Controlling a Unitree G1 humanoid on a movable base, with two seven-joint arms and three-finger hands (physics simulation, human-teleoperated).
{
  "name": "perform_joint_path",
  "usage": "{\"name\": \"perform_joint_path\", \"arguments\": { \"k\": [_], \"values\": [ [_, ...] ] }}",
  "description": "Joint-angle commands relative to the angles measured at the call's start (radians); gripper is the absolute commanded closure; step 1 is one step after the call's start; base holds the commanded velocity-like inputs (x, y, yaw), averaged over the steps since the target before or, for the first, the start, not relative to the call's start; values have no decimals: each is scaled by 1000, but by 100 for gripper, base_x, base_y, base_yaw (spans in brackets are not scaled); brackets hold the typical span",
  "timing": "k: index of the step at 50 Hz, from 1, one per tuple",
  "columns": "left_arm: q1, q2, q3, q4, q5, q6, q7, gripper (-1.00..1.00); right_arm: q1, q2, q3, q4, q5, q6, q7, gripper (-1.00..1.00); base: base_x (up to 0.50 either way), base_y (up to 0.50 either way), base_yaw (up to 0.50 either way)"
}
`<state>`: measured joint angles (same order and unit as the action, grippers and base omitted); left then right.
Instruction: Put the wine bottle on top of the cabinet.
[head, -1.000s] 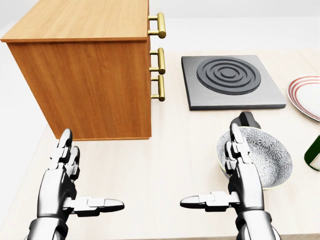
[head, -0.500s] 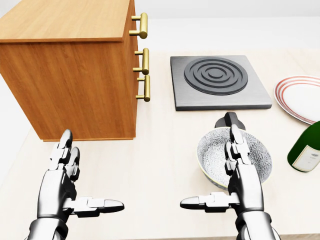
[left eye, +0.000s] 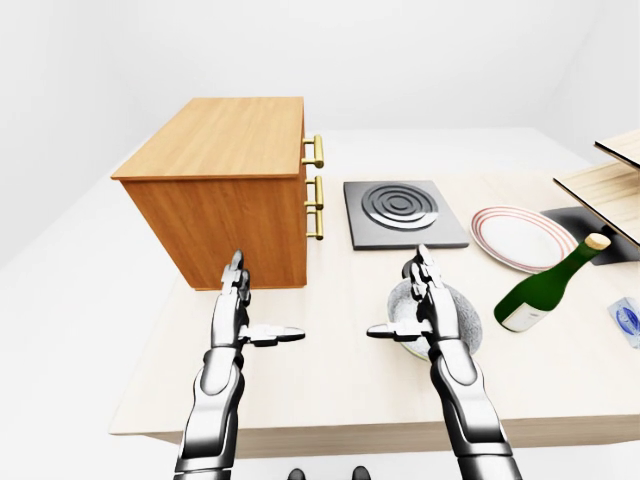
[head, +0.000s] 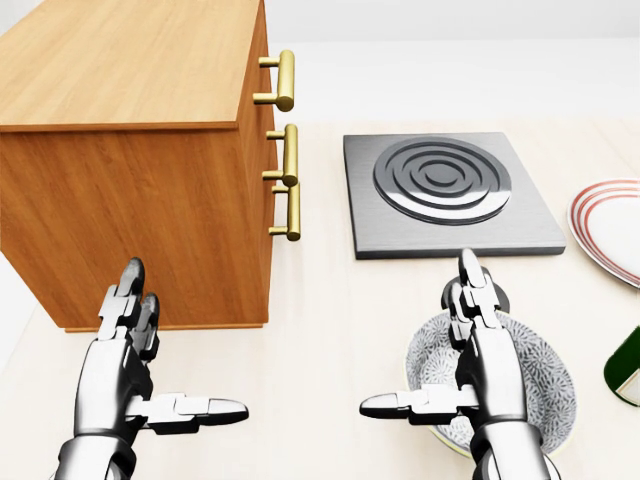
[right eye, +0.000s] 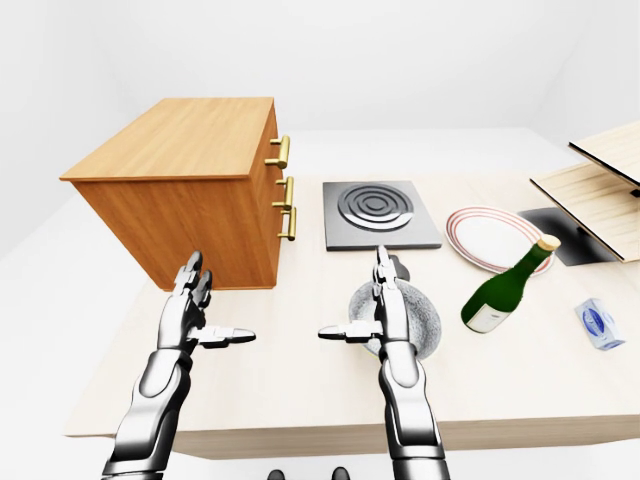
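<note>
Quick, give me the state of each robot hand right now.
Left robot hand: open, fingers extended, holding nothing.
Right robot hand: open, holding nothing, hovering over the patterned bowl; the wine bottle is untouched.

wine bottle (right eye: 507, 287) label: pale, blank, no words can be read
small blue-and-white box (right eye: 599, 325): blue mark, too small to read
other things: no text
</note>
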<state>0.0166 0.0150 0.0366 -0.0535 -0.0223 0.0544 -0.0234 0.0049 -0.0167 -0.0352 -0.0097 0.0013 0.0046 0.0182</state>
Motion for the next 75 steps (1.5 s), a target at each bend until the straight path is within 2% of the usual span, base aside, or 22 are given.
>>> {"name": "perform_joint_path", "arguments": {
  "k": [1, 16, 17, 19, 21, 23, 24, 25, 26, 28, 29, 30, 38, 40, 45, 48, 61, 63, 65, 67, 70, 75],
  "values": [
    [1, 0, 0, 4, 2, -4, -1, -100, 3, 0, 1, -3, -9, 3, -8, -100, 0, 0, 0],
    [2, -1, 0, 3, 2, -5, 2, -100, 0, -1, -2, -1, -11, -3, -11, -100, 0, 0, 0],
    [11, -1, 10, -18, -3, -24, 10, -100, 0, -1, -3, 1, -10, -3, -12, -100, 0, 0, 0],
    [37, 1, 24, -76, -23, -3, 11, -100, -1, -1, -3, 3, -9, -1, -12, -100, 0, 0, 0],
    [62, 7, 27, -146, -6, 33, 16, -100, -1, -1, -4, 1, -7, -1, -12, -100, 0, 0, 0],
    [79, 11, 54, -276, -29, 33, 11, -100, -2, -1, -5, 2, -6, -2, -14, -100, 0, 0, 0],
    [84, 27, 90, -414, -39, 33, 11, -100, -2, -1, -5, 1, -6, -2, -14, -100, 0, 0, 0],
    [84, 23, 95, -423, -35, 33, 6, -100, -2, -1, -5, 1, -6, -2, -14, -100, 0, 0, 0],
    [74, 32, 148, -534, -64, 33, 7, -100, -1, -1, -4, -1, -6, -2, -14, -100, 0, 0, 0],
    [58, 36, 195, -624, -82, 33, 0, -100, 0, -1, -4, -3, -6, -3, -14, -100, 0, 0, 0],
    [57, 34, 197, -626, -80, 33, -2, -100, 0, -1, -4, -3, -6, -3, -14, -100, 0, 0, 0],
    [44, 47, 232, -691, -84, 33, 0, -100, 0, -1, -4, -4, -6, -3, -15, -100, 0, 0, 0],
    [30, 58, 359, -806, -114, 33, -18, -100, 3, -1, -4, -9, -8, -3, -17, -100, 0, 0, 0],
    [23, 67, 438, -870, -159, 33, -27, -100, 2, -1, -4, -9, -8, -1, -18, -100, 0, 0, 0],
    [12, 90, 551, -932, -214, 33, -43, -100, 0, -1, -3, -7, -7, 8, -14, -100, 0, 0, 0],
    [22, 89, 581, -921, -223, 33, -52, -100, 3, -1, -2, -11, -6, 5, -11, -100, 0, 0, 0],
    [32, 83, 573, -898, -206, 33, -50, -100, 3, -1, -3, -8, -6, 6, -11, -100, 0, 0, 0],
    [35, 81, 571, -893, -202, 33, -52, -100, 8, -1, 1, -22, -13, -9, -11, -100, 0, 0, 0],
    [37, 80, 568, -888, -199, 33, -52, -100, 3, 0, 4, -12, -31, 9, -23, -100, 0, 0, 0],
    [38, 78, 567, -883, -196, 33, -53, -100, -1, 0, -1, -1, -19, 1, -19, -100, 0, 0, 0],
    [39, 78, 569, -878, -196, 33, -54, -100, 1, 0, -5, -3, -10, 8, -17, -100, 0, 0, 0],
    [41, 78, 562, -872, -189, 33, -56, -100, 5, 0, -4, -7, -2, 3, -11, -100, 24, 0, 0]
  ]
}}
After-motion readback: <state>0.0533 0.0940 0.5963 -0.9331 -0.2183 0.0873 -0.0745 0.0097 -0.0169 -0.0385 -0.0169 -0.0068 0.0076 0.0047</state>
